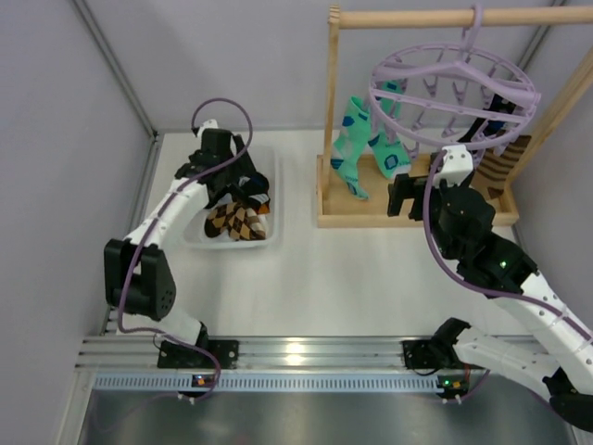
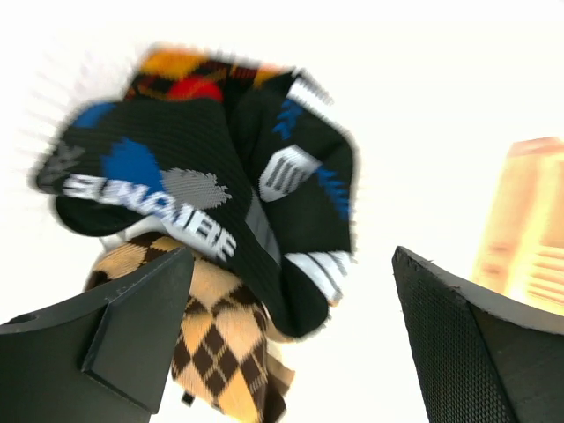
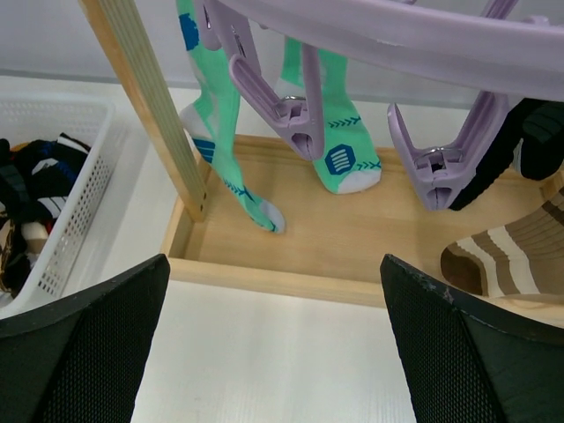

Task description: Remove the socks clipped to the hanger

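Observation:
The lavender hanger (image 1: 454, 83) hangs by its hook from the wooden rail. Two teal socks (image 1: 357, 153) are clipped at its left. A black sock (image 1: 488, 128) and a brown striped sock (image 1: 502, 167) hang at its right. In the right wrist view the teal socks (image 3: 220, 132), the brown striped sock (image 3: 502, 256), a black sock (image 3: 524, 145) and two empty clips (image 3: 286, 101) show. My right gripper (image 3: 273, 344) is open and empty, raised in front of the frame's base. My left gripper (image 2: 291, 335) is open over the basket. A black sock with blue-white marks (image 2: 203, 194) lies below it, loose.
A white basket (image 1: 274, 199) at the left holds brown-orange argyle socks (image 2: 220, 344) under the black sock. The wooden rail frame (image 1: 330, 111) with its tray base (image 3: 352, 256) stands at the back right. Grey walls close in the left and back.

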You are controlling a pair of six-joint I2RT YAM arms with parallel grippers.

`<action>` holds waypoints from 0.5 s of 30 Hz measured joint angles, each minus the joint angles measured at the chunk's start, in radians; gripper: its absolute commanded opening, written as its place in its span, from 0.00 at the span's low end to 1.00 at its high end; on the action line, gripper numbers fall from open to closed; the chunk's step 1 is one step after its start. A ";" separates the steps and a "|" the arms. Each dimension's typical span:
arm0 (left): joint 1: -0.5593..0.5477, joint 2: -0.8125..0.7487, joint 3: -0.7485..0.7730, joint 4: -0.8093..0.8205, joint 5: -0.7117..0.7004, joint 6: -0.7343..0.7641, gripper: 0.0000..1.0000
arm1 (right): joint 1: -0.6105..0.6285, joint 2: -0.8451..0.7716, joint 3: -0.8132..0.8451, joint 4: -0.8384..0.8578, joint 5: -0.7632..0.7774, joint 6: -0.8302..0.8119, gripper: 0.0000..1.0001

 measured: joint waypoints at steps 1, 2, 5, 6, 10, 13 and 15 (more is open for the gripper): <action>0.000 -0.047 -0.007 0.002 0.002 0.002 0.98 | 0.000 0.000 -0.002 -0.002 0.001 0.001 0.99; 0.000 -0.092 -0.015 0.002 0.004 0.004 0.98 | -0.001 -0.002 -0.007 -0.004 0.002 0.005 0.99; 0.000 -0.215 -0.039 0.002 0.016 0.008 0.98 | -0.015 -0.003 -0.032 -0.009 -0.001 0.024 1.00; 0.000 -0.241 -0.044 0.002 0.024 0.008 0.98 | -0.026 -0.001 -0.040 -0.010 -0.004 0.031 1.00; 0.000 -0.351 -0.082 0.003 0.087 0.012 0.98 | -0.074 0.006 -0.112 0.014 -0.048 0.069 0.99; 0.000 -0.414 -0.118 0.000 0.155 0.011 0.98 | -0.085 -0.008 -0.248 0.118 -0.084 0.076 0.99; -0.003 -0.460 -0.147 0.001 0.218 0.011 0.98 | -0.087 -0.026 -0.388 0.243 -0.129 0.068 0.99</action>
